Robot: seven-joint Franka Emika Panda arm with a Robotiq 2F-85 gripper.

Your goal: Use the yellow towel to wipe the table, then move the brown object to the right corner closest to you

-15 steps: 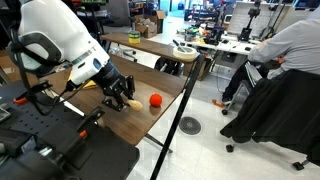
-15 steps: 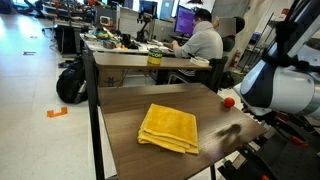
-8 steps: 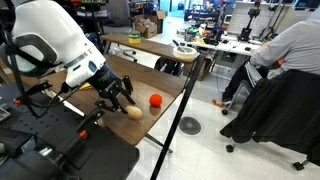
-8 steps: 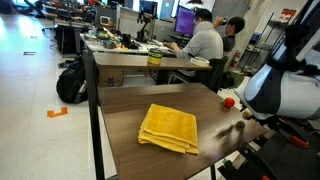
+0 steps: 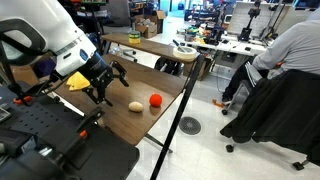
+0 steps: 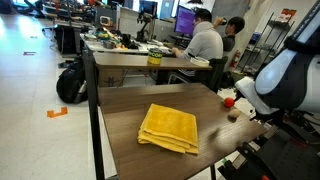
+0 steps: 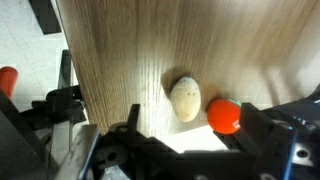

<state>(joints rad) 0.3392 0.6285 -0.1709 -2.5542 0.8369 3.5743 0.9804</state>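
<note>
The brown object [image 5: 135, 106] is a pale tan, egg-shaped lump lying free on the wooden table [image 5: 150, 80], right next to a red ball [image 5: 155, 100]. My gripper [image 5: 108, 85] hangs open above and to the left of it, holding nothing. In the wrist view the brown object [image 7: 186, 99] lies just beyond the spread fingers, with the red ball [image 7: 224, 115] by the right finger [image 7: 262, 125]. The yellow towel [image 6: 168, 128] lies folded in the middle of the table, away from the arm [image 6: 285, 80].
A person [image 5: 285, 55] sits at a desk behind the table, with a black chair [image 5: 270, 110] close to the table's edge. A round drain grate is set in the floor. Cluttered desks [image 6: 130, 45] fill the background.
The gripper has opened, let go of the brown object on the table beside the red ball, and lifted up and away from it.
</note>
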